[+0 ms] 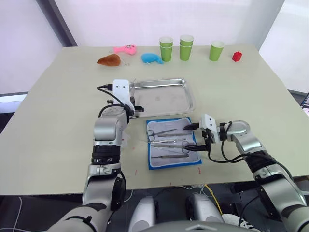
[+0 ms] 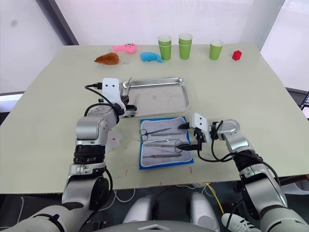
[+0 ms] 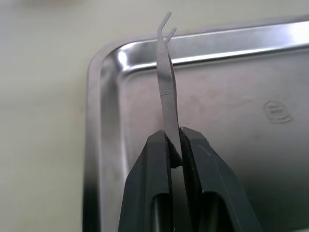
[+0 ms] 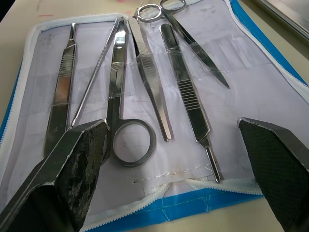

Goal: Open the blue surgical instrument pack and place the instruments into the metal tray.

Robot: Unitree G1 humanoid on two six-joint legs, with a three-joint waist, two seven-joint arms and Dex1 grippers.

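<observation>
The blue surgical instrument pack (image 1: 174,166) lies open on the table just in front of the metal tray (image 1: 188,94), its pale lining up. Several instruments rest on the lining, among them ring-handled scissors (image 4: 130,142), forceps (image 4: 149,87) and a ridged handle (image 4: 188,92). My left gripper (image 3: 175,140) is shut on silver tweezers (image 3: 166,82), which point up over the tray's far left corner. My right gripper (image 4: 170,124) is open, resting on the pack's right edge with its fingers (image 4: 82,154) astride the handle ends.
Along the table's far edge sit a pink toy (image 1: 126,49), a brown toy (image 1: 109,60), a blue plush toy (image 1: 152,58), green cups (image 1: 186,47) and a red block (image 1: 236,56). Bare tabletop lies left and right of the tray.
</observation>
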